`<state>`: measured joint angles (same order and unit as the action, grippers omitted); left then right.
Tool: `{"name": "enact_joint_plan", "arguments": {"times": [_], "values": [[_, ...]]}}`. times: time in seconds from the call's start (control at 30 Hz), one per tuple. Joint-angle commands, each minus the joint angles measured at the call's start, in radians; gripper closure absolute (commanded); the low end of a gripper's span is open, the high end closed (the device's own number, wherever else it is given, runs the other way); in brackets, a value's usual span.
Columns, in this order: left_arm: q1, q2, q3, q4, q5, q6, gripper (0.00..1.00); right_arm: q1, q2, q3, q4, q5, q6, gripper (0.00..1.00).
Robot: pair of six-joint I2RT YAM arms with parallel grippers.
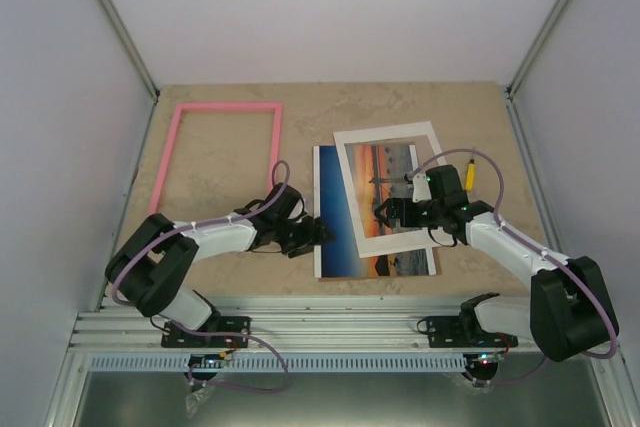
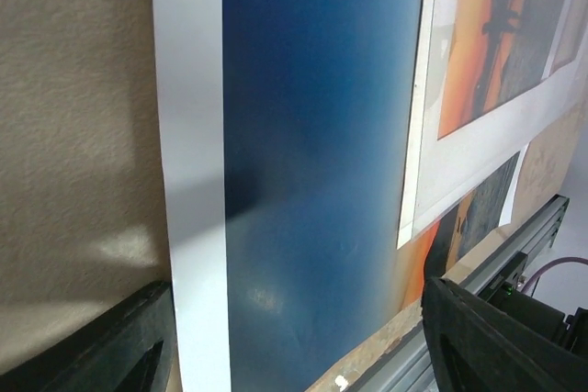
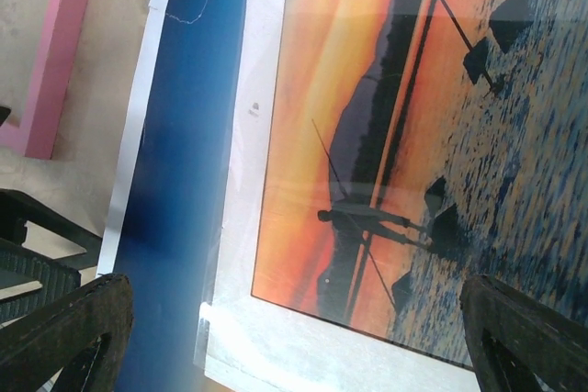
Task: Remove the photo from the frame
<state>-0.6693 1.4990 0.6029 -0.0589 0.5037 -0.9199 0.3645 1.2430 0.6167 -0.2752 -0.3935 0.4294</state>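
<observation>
The photo (image 1: 333,242), an orange sunset over blue water, lies flat on the table near the front middle. A white mat (image 1: 350,182) lies tilted over its right part. The pink frame (image 1: 225,106) lies empty at the back left, apart from the photo. My left gripper (image 1: 314,234) is open at the photo's left edge, and its view shows the blue part of the photo (image 2: 312,162) between its fingers (image 2: 129,346). My right gripper (image 1: 384,215) is open just above the mat (image 3: 250,135), over the sunset print (image 3: 367,135).
The aluminium rail (image 1: 330,312) runs along the table's front edge, close to the photo's near edge. White enclosure walls stand at the left, right and back. The frame's rail (image 3: 55,52) shows at the left of the right wrist view.
</observation>
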Motion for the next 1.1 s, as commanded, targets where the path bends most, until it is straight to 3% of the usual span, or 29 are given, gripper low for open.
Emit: {"name": "enact_joint_plan", "arguments": {"times": [0.0,0.27,0.77,1.07], "values": [[0.004,0.004,0.041,-0.008,0.018,0.027,0.27,0.007,-0.008,0.024,0.01,-0.014,-0.003,0.02],[0.004,-0.037,0.095,-0.065,0.006,0.05,0.29,0.008,-0.002,0.025,0.015,-0.014,0.002,0.02],[0.007,0.025,0.072,0.101,-0.024,-0.064,0.35,0.013,0.009,0.026,0.02,-0.015,0.003,0.02],[0.022,0.08,0.047,0.221,-0.039,-0.157,0.5,0.013,0.009,0.025,0.016,-0.016,-0.005,0.02]]}}
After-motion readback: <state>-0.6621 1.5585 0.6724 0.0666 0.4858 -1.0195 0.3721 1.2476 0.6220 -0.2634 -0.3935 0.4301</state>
